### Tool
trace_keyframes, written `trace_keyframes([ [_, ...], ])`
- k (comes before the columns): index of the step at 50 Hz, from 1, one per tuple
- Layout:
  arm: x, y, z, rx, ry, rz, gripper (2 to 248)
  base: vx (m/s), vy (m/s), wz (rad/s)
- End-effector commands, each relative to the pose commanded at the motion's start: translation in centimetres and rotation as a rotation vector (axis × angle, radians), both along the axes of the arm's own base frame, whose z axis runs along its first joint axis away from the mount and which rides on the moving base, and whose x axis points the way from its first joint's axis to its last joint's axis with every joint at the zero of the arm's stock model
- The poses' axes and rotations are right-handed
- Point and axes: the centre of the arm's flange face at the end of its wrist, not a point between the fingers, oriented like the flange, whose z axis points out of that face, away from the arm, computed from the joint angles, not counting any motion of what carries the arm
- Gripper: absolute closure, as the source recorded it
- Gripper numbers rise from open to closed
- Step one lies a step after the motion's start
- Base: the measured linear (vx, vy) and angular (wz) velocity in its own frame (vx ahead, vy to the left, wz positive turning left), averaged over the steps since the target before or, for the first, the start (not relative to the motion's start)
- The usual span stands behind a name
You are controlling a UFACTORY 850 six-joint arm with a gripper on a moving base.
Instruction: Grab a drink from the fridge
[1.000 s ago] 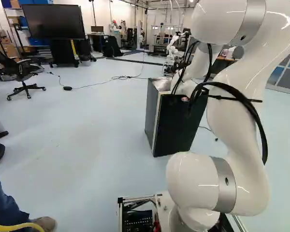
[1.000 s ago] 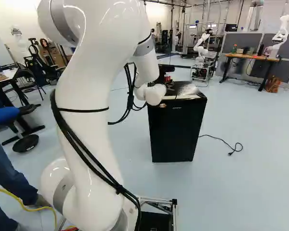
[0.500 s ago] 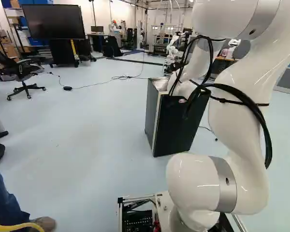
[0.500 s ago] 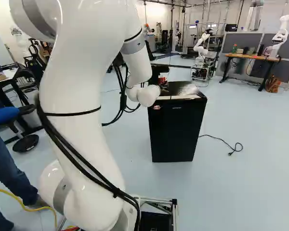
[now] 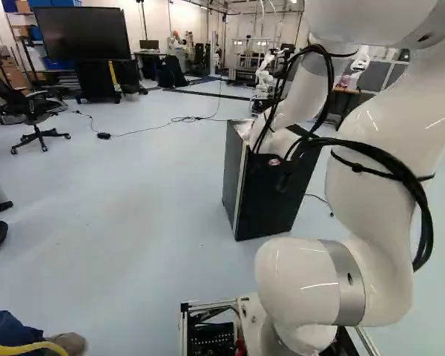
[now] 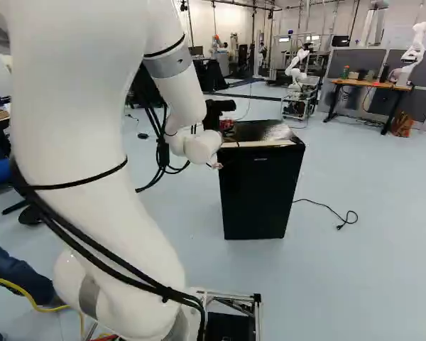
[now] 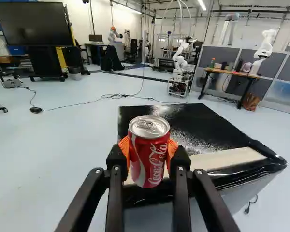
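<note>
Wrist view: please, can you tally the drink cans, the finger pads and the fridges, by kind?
Red cylindrical metal drink can: 1
Orange finger pads: 2
Black box-shaped fridge: 1
Total: 4

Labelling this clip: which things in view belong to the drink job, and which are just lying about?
Job:
- red can, held between the pads
- gripper
- fridge

Lying about:
- screen
- office chair
- wooden desk
- floor cable
- another robot
</note>
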Motion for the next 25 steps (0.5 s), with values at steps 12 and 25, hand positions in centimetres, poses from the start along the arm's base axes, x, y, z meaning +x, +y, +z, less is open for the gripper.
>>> trace_keyframes([
  [12, -4.1, 2.5, -0.4, 0.013, 0.031, 0.025, 155, 0.0, 0.0, 0.0],
  [25, -8.0, 4.6, -1.2, 0.025, 0.061, 0.048, 155, 0.0, 0.0, 0.0],
])
